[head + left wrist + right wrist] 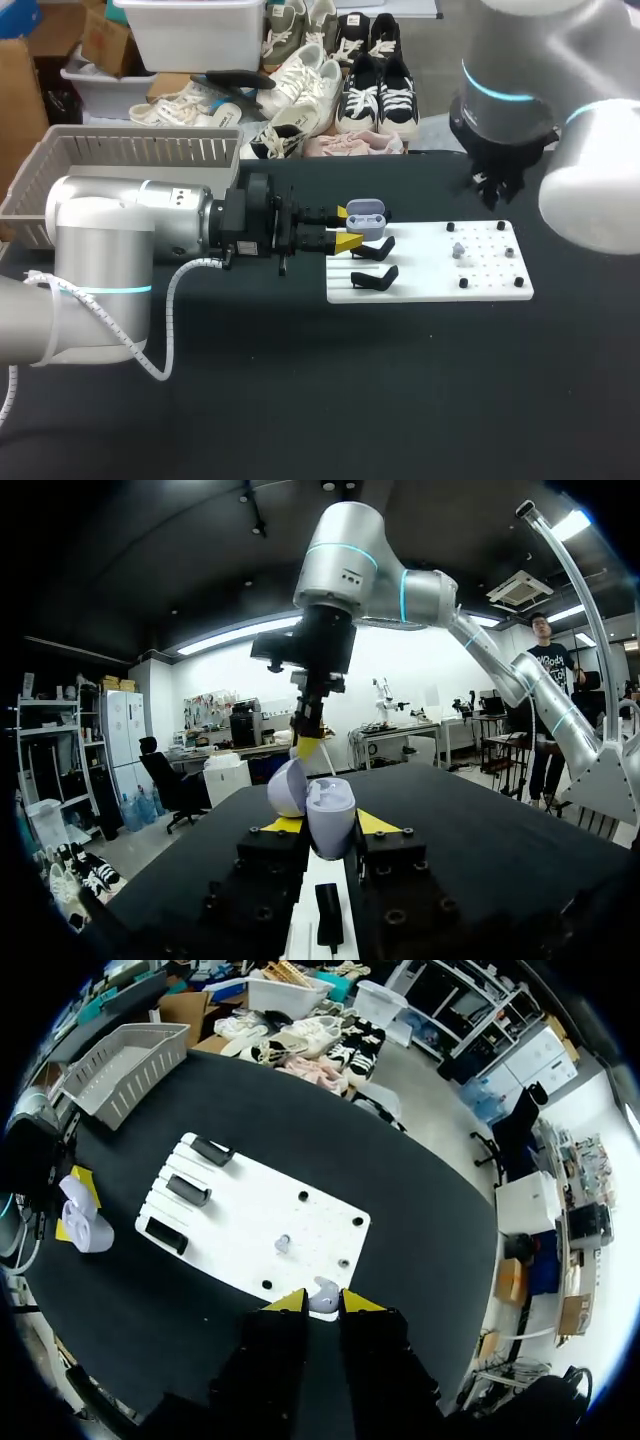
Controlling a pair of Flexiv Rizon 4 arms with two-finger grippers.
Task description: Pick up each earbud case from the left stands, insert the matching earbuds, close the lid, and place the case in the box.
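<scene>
Left gripper (347, 228) lies level over the table at the stand end of the white board (430, 275), its yellow fingers clamped on the lower half of the earbud case (366, 215) from two sides. The case sits upright, lid hinged open and leaning back, mouth facing up. The grip looks chosen to leave the lid and both sockets free and to present the opening to the other arm. The left wrist view confirms it: the case (328, 805) stands between the tips, with the right gripper (312, 748) hanging beyond and above it. The black stands (375, 278) just beside the case are bare, which fits a case already lifted off one of them. The right gripper (497, 190) is high over the far edge of the board, pointing down. In its own wrist view the fingers (290, 1302) are drawn close together on a small pale earbud (322, 1296), apparently pinched from both sides, though the contact is small and hard to make out. A second earbud (458, 250) rests among the board's pegs, probably waiting its turn. Judged step: carrying the earbud across for insertion, so the task is early, with nothing seated in the case. The box (130, 150), a grey slatted basket, stands behind the left arm, well apart from the board and within that arm's reach for the drop.
</scene>
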